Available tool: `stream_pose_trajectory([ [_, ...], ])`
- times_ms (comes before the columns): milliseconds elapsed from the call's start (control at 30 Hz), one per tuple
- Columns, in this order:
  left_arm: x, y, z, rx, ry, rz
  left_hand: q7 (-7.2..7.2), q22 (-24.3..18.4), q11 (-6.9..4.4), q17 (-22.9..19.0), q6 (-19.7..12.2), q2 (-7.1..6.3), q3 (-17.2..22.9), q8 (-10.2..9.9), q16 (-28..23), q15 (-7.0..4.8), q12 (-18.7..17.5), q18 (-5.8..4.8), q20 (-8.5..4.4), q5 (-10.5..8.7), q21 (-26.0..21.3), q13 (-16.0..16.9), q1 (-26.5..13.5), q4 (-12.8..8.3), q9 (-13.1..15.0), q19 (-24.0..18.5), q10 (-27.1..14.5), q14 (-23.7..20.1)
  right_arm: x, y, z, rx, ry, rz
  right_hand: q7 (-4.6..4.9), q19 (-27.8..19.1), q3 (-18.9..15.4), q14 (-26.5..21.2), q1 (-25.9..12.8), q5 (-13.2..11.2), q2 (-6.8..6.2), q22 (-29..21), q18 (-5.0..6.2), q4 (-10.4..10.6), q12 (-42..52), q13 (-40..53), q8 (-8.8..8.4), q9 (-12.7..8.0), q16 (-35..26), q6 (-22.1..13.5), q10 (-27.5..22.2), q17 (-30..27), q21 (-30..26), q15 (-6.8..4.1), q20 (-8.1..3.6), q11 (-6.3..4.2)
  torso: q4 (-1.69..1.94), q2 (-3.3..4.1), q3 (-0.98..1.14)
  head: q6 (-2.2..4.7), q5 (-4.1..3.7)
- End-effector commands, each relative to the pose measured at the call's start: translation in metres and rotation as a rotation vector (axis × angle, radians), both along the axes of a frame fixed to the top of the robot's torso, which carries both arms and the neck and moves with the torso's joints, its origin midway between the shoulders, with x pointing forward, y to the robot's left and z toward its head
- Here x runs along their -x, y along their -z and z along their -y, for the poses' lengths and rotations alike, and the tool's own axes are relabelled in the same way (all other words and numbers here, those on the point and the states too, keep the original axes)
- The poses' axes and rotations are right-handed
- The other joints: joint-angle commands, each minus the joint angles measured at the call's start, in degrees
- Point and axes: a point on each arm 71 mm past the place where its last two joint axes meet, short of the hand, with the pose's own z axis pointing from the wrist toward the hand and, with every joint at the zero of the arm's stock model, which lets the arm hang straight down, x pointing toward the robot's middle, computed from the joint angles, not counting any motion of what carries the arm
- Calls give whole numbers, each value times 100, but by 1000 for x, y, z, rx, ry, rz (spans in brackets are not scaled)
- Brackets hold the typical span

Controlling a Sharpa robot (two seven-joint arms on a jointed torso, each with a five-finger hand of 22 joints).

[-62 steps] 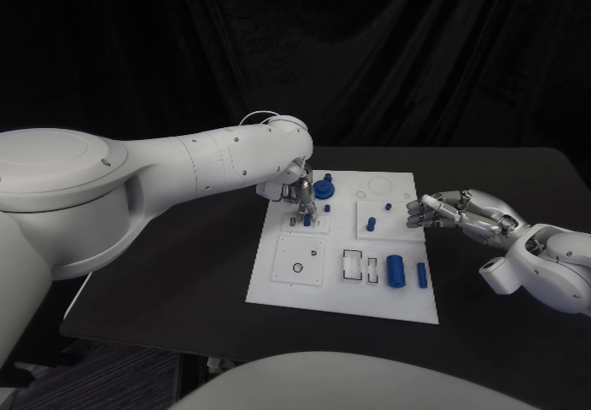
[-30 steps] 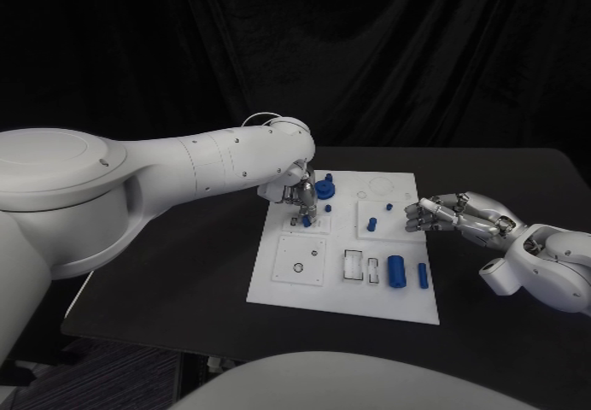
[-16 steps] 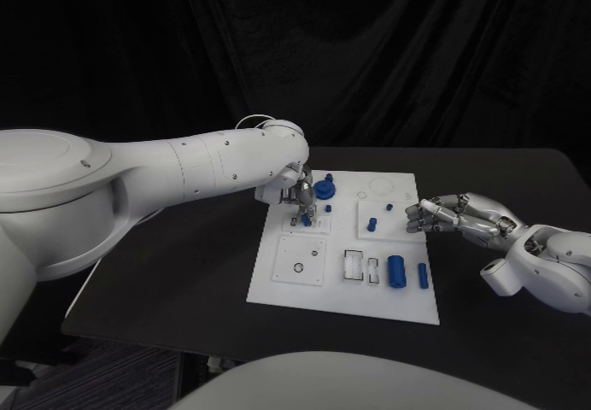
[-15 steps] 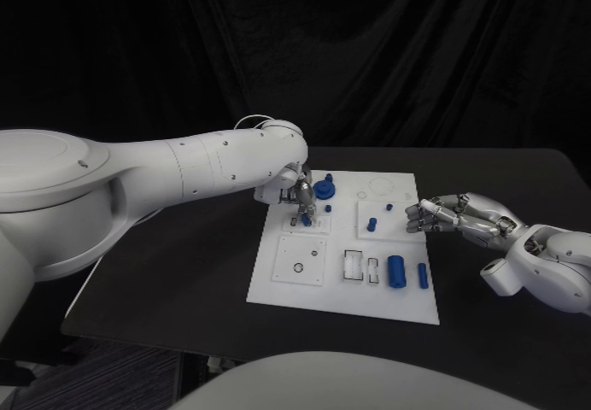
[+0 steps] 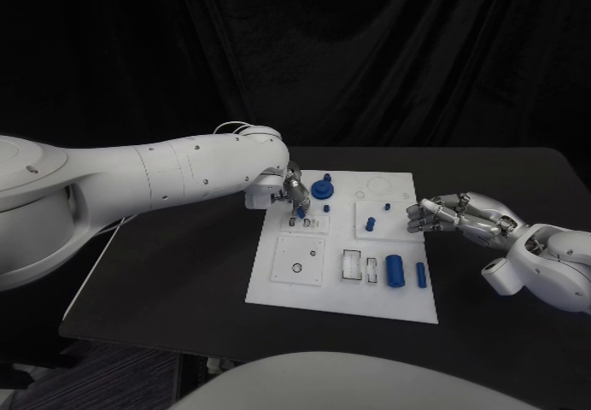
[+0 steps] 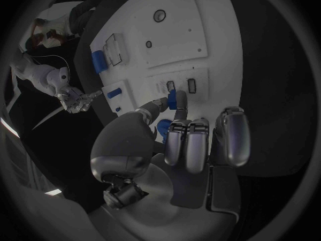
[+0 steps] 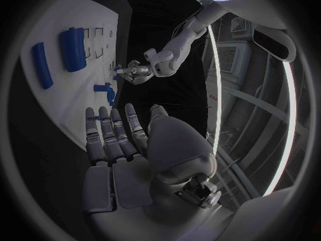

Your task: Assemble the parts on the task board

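Observation:
The white task board (image 5: 345, 290) lies in the middle of the table. My left hand (image 5: 289, 190) hovers over its far left corner and pinches a small blue piece (image 6: 173, 99) between thumb and a finger, just above two small slots (image 6: 181, 85). Next to that hand a blue knobbed part (image 5: 324, 186) stands on the board. A short blue peg (image 5: 371, 224) stands further right. A thick blue cylinder (image 5: 394, 269) and a thin blue bar (image 5: 421, 274) lie near the board's right edge. My right hand (image 5: 462, 218) hangs open beside that edge, fingers stretched toward the board, holding nothing.
The board carries a square plate with two round holes. A tiny blue stud (image 5: 387, 206) sits on the far right plate. Black table surface (image 5: 184, 273) surrounds the board on all sides.
My left arm has drawn back to the left, and its hand has shifted the small blue piece slightly away from the slots. The right hand has stayed where it was.

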Motion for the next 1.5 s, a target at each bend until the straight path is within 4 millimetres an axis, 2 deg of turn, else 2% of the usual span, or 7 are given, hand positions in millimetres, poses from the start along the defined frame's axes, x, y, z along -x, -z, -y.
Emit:
stream_pose_trajectory([
  [33, 0, -3, 0, 71, -59, 78, -43, 710, -32, 1510, -32, 11, 181, 32, 15, -48, 20, 64, -21, 5, -53, 1508, -61, -124, 13, -9, 604, 595, 0, 0, 1, 7, 11, 4, 475, -18, 29, -41, 48, 31, -3, -6, 69, 4, -9, -7, 13, -5, 32, -29, -38, -8, -7, 11, -13, 12, 3, 3, 1, -1, 2],
  [400, 11, -8, -4, 159, -98, 175, -45, 693, -32, 1510, -44, 32, 194, 46, 15, -47, 20, 71, -21, 8, -89, 1508, -95, -87, 34, -24, 604, 595, 2, -1, -1, 5, 16, 10, 475, -18, 29, -41, 48, 31, -3, -6, 69, 4, -9, -7, 13, -5, 32, -29, -38, -8, -7, 11, -13, 12, -8, 10, 0, -1, -4],
  [500, 16, -5, -6, 188, -112, 200, -45, 681, -32, 1510, -44, 32, 194, 48, 15, -47, 20, 77, -22, 11, -110, 1508, -96, -86, 36, -36, 604, 595, 2, -1, 0, 7, 21, 12, 469, -21, 29, -46, 53, 33, -10, -9, 67, 3, -8, -7, 12, -6, 35, -35, -41, -8, -9, 14, -13, 17, 3, 6, 1, -1, -18],
  [767, 32, 9, -5, 256, -128, 284, -48, 661, -35, 1510, -54, 36, 206, 94, 15, -49, 20, 86, -23, 59, -155, 1508, -106, -48, 88, -55, 604, 595, 3, -2, 2, 7, 30, 19, 469, -21, 29, -46, 53, 33, -10, -9, 67, 3, -8, -7, 12, -6, 35, -35, -41, -8, -9, 14, -13, 17, -26, 11, 11, -1, 10],
  [1033, 45, 16, -5, 273, -118, 367, -52, 682, -39, 1510, -44, 12, 175, 138, 15, -55, 20, 77, -27, 74, -127, 1508, -149, 12, 127, -29, 604, 595, 4, -3, 4, 7, 38, 23, 465, -23, 29, -48, 58, 34, -15, -12, 66, 3, -6, -7, 14, -6, 39, -37, -42, -7, -10, 16, -12, 20, 2, -14, 17, -1, -46],
  [1367, 52, 25, -12, 265, -138, 369, -59, 683, -46, 1510, -35, 11, 166, 158, 15, -60, 20, 77, -31, 88, -129, 1508, -164, 46, 142, -24, 604, 595, 4, -3, 4, 6, 39, 26, 465, -29, 29, -49, 60, 36, -17, -15, 65, 2, -5, -6, 15, -6, 41, -37, -42, -7, -11, 17, -12, 20, -7, 6, -4, -1, -2],
  [1500, 53, 28, -15, 257, -142, 358, -59, 683, -46, 1510, -35, 11, 166, 158, 15, -60, 20, 77, -31, 88, -129, 1508, -164, 46, 142, -24, 604, 595, 3, -3, 3, 6, 37, 25, 465, -29, 30, -51, 63, 37, -17, -16, 64, 3, -3, -6, 17, -6, 43, -37, -43, -7, -11, 18, -12, 19, -8, 2, 2, -1, -1],
])
